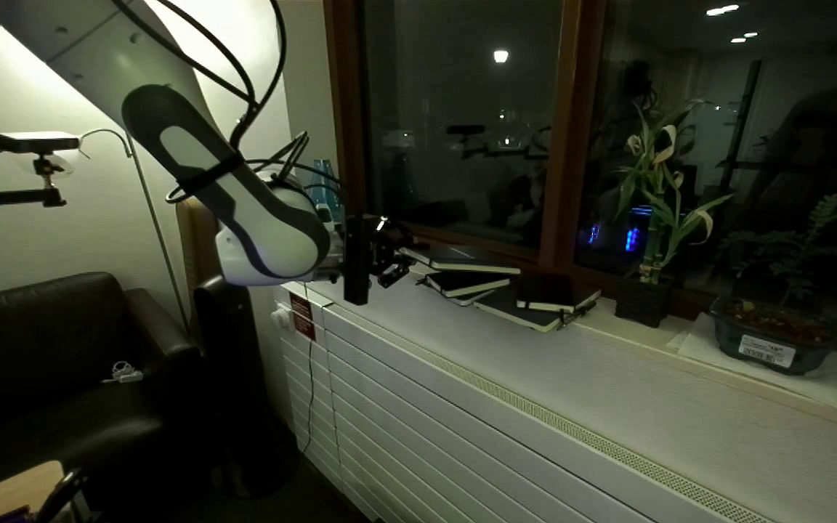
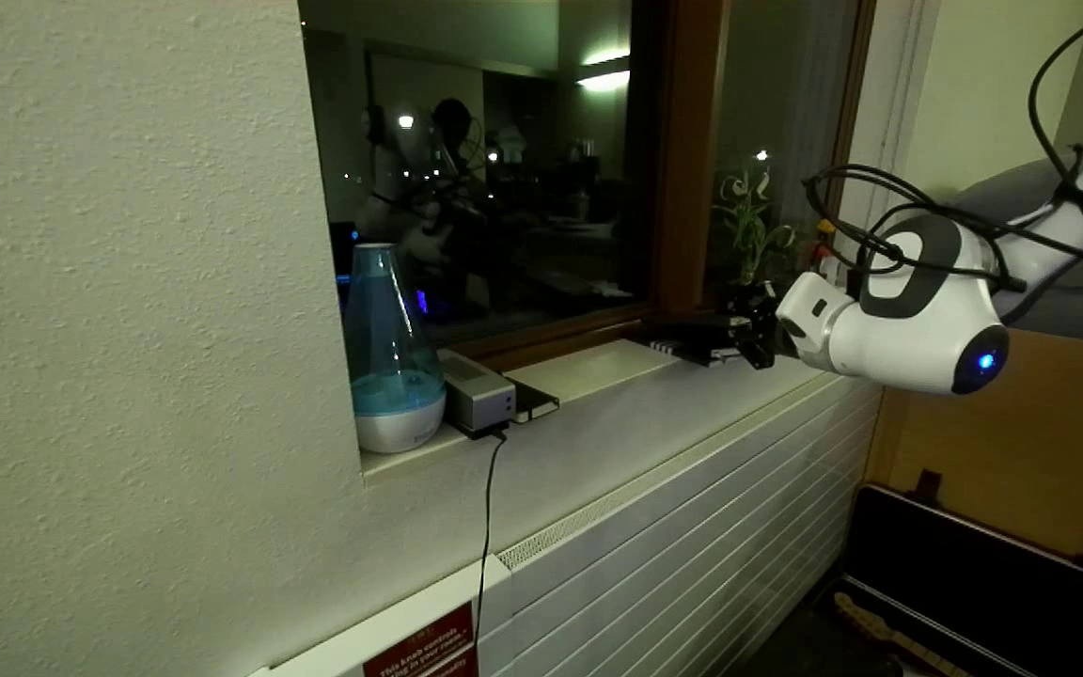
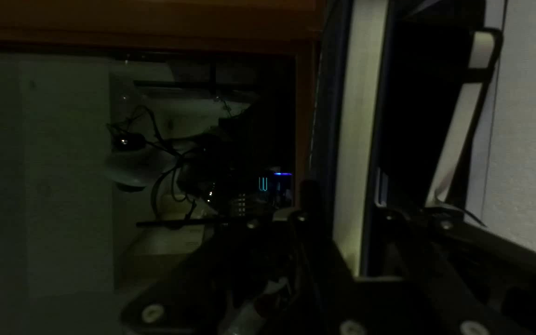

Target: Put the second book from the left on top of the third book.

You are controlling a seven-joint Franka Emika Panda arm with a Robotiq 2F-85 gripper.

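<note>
The wrist view alone clearly shows the pincer [image 3: 348, 218] gripping, apparently, the grey-blue book [image 3: 360, 111].

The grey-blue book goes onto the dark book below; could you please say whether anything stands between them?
Nothing visible lies between the grey-blue book and the dark book, except perhaps the lower finger of the gripper under the held end.

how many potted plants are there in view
2. In an exterior view, a tall leafy plant stands just right of the brown window post, and a low potted plant with a white label sits further right. Others could be hidden or out of frame.
</note>
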